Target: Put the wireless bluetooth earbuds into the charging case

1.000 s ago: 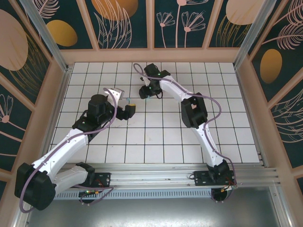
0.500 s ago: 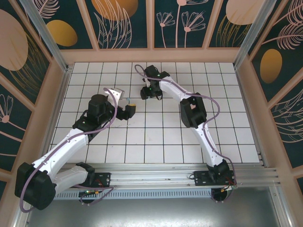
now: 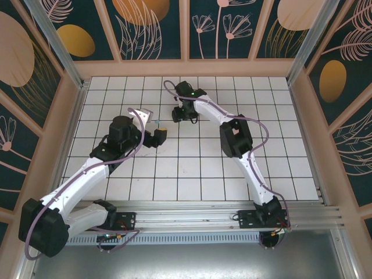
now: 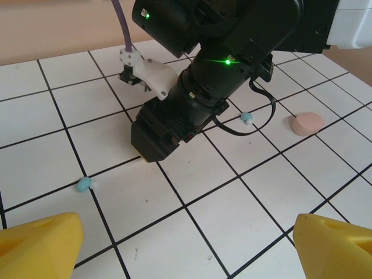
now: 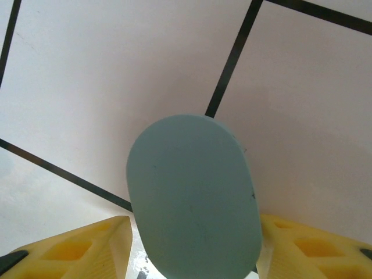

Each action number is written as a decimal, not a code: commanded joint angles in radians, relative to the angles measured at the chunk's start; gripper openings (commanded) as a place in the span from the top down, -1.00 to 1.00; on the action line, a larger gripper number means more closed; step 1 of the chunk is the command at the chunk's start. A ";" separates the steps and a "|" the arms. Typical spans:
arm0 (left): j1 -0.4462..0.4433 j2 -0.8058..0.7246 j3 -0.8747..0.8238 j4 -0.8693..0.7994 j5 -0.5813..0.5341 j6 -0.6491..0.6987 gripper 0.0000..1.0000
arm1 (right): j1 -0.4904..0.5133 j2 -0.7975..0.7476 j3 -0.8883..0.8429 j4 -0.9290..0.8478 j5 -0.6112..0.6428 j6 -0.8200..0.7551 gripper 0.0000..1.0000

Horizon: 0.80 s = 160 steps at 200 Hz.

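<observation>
A blue oval charging case (image 5: 195, 200) lies flat on the tiles, with my right gripper (image 5: 195, 244) shut on it, a yellow finger (image 5: 87, 247) pressed to each side. Seen from the left wrist, the right arm's black gripper body (image 4: 174, 122) points down at the table, and its fingertips and the case are hidden behind it. Two light teal earbuds lie on the tiles, one (image 4: 84, 184) to its left and one (image 4: 247, 118) to its right. My left gripper (image 4: 186, 250) hovers open over bare tiles, holding nothing. From above, the left gripper (image 3: 160, 133) sits just left of the right gripper (image 3: 181, 114).
A pink oval case (image 4: 306, 123) lies flat to the right of the right arm. The white tiled table (image 3: 197, 168) is fenced by wooden walls (image 3: 186, 67) at the back and sides. The right arm's purple cable (image 4: 122, 23) hangs near its wrist.
The right arm's wrist has shifted slightly over the table with the case between its fingers. The left arm has stayed still and open.
</observation>
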 commanded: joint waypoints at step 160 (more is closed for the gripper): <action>0.009 -0.155 -0.068 0.136 0.120 0.217 -0.86 | 0.030 -0.385 -0.477 0.236 -0.049 -0.241 0.41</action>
